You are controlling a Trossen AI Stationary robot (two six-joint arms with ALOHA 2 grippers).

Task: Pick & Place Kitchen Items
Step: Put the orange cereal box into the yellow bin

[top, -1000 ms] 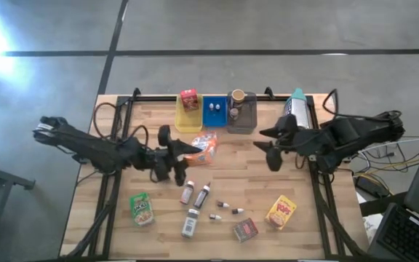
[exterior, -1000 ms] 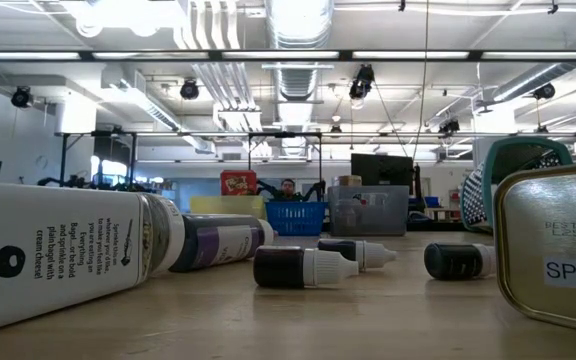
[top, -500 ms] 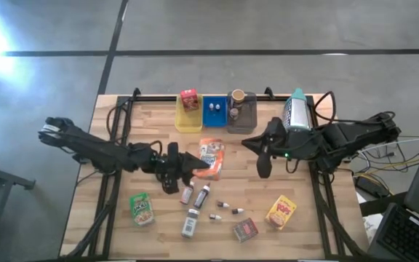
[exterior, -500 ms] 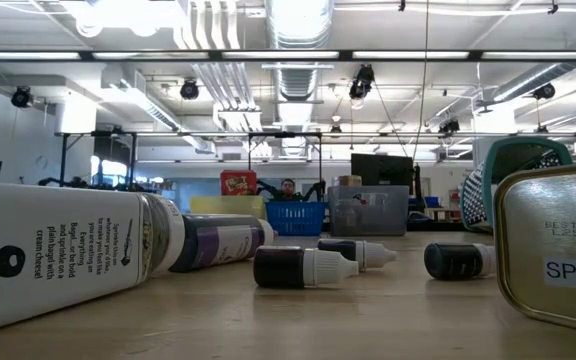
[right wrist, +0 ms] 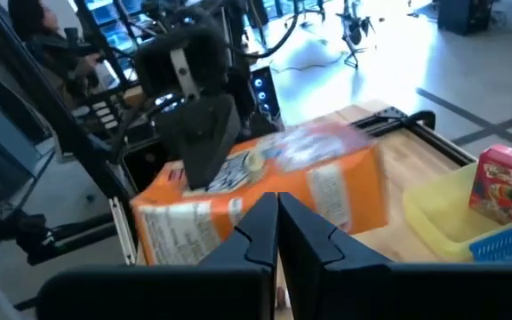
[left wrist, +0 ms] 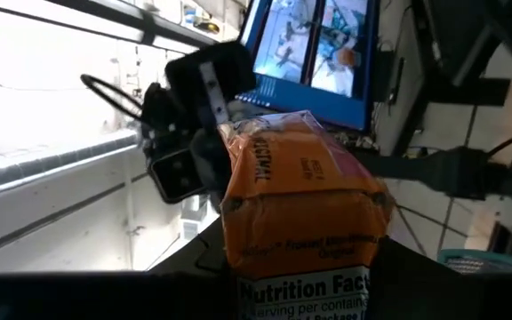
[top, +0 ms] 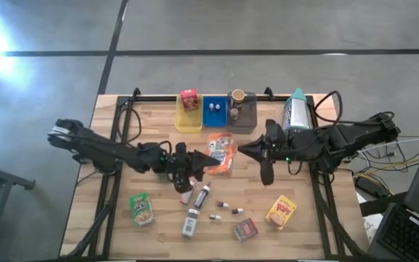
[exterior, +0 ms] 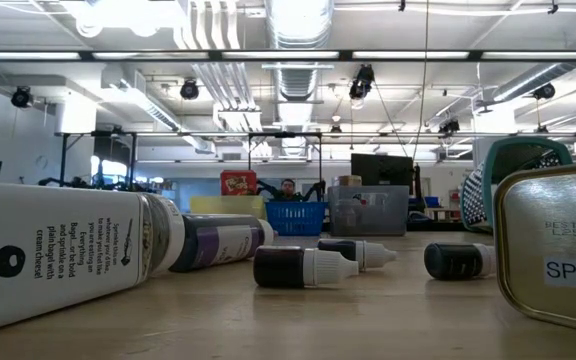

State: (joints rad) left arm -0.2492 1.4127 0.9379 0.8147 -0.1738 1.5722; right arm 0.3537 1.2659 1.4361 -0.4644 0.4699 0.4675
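An orange snack pouch [top: 221,154] hangs over the table's middle, with my left gripper [top: 197,164] shut on it. My right gripper [right wrist: 278,212] is shut, its tips right at the pouch's opposite edge [top: 234,150]. Lying on the wood toward the near edge are slim dark bottles [top: 202,195], tiny vials [top: 224,207], a green pouch [top: 142,208], a yellow box [top: 281,212] and a dark red box [top: 245,230]. A red box [top: 189,99] stands in the yellow tray [top: 188,122]. My left gripper holds the pouch by its printed end [left wrist: 302,286], one dark finger [right wrist: 207,147] lying on the broad face. The fingers come level from the table's left. The pouch sticks out past them toward the right arm, above the wood. My right gripper: I cannot tell whether its shut tips touch the pouch.
The yellow tray, a blue tray [top: 214,113] and a grey tray [top: 243,119] line the far edge; a brown cup [top: 237,96] sits in the grey one. A teal-capped container [top: 295,109] stands at the far right. Bare wood lies at the near left and right.
My left gripper has carried the pouch toward the table's right and slightly nearer, and the pouch has turned about. My right gripper has gone toward the table's left, up to the pouch, and has shut.
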